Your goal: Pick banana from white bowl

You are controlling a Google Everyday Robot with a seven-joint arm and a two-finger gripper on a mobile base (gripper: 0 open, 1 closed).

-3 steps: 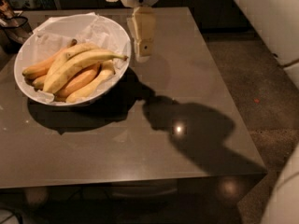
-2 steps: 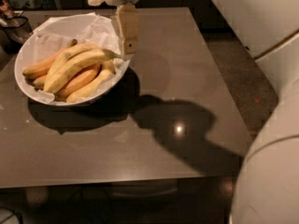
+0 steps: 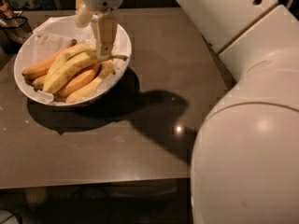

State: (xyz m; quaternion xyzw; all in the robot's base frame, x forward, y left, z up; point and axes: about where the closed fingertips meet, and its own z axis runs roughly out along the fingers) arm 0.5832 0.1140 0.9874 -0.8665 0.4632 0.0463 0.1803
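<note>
The white bowl [image 3: 122,41] stands at the back left of the table, lined with crumpled white paper. It holds several bananas. The banana [image 3: 72,68], long and pale yellow, lies diagonally on top, with its thin stem pointing right toward the rim. Shorter orange-yellow bananas [image 3: 80,80] lie under and beside it. My gripper [image 3: 103,52] hangs at a slight tilt from its white wrist over the right part of the bowl. Its tip is right at the banana's stem end. I cannot tell whether it touches the banana.
The brown table [image 3: 163,50] runs to the right and front of the bowl, with the arm's shadow across it. My large white arm [image 3: 243,125] fills the right side of the view. A dark object [image 3: 11,24] stands at the far left edge behind the bowl.
The gripper has moved left from beside the bowl's right rim to over the bowl, at the banana's stem end. The arm has swung further into view on the right.
</note>
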